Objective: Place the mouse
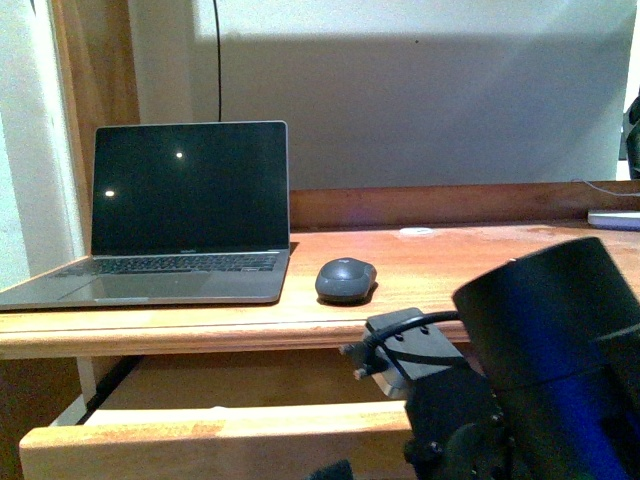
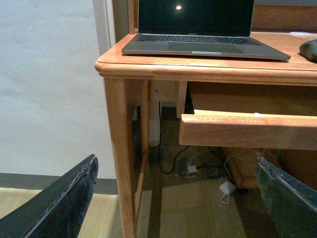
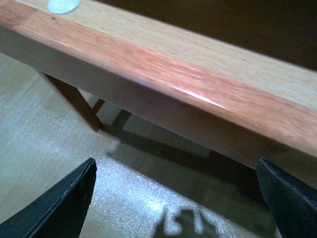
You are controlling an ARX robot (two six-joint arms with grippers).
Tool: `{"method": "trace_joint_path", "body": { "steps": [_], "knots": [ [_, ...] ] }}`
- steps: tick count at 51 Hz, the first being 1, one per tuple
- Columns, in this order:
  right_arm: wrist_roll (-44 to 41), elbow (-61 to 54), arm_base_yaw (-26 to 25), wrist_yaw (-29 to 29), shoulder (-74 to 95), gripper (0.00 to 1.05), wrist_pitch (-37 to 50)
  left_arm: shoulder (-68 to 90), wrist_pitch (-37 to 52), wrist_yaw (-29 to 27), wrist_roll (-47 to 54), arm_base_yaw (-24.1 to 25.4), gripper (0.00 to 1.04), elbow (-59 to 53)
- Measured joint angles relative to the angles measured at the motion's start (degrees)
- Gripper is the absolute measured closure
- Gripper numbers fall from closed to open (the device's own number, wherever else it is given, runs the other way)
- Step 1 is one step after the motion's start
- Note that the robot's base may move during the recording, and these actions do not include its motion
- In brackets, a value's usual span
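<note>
The dark grey oval mouse [image 1: 345, 280] rests on the wooden desk [image 1: 450, 270], just right of the open laptop [image 1: 185, 210]. In the left wrist view only its rim, the mouse [image 2: 309, 49], peeks in at the frame's edge beside the laptop [image 2: 198, 29]. My left gripper [image 2: 176, 198] is open and holds nothing; it hangs low in front of the desk's left leg, well below the desktop. My right gripper [image 3: 176, 203] is open too, over the floor beneath a wooden edge [image 3: 198, 79]. The right arm [image 1: 540, 370] fills the front view's lower right, below and right of the mouse.
A pull-out wooden shelf [image 1: 220, 435] juts out under the desktop, also seen as the shelf [image 2: 247, 130]. Cables and a white charger [image 2: 227, 188] lie on the floor under the desk. A white flat object [image 1: 615, 218] sits at the desk's far right.
</note>
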Motion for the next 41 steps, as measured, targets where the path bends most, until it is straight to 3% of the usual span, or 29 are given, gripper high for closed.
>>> {"method": "trace_joint_path", "body": {
  "steps": [41],
  "knots": [
    [7.2, 20.4, 5.6, 7.5, 17.7, 0.07, 3.5, 0.0, 0.0, 0.0, 0.0, 0.0, 0.08, 0.0]
  ]
}}
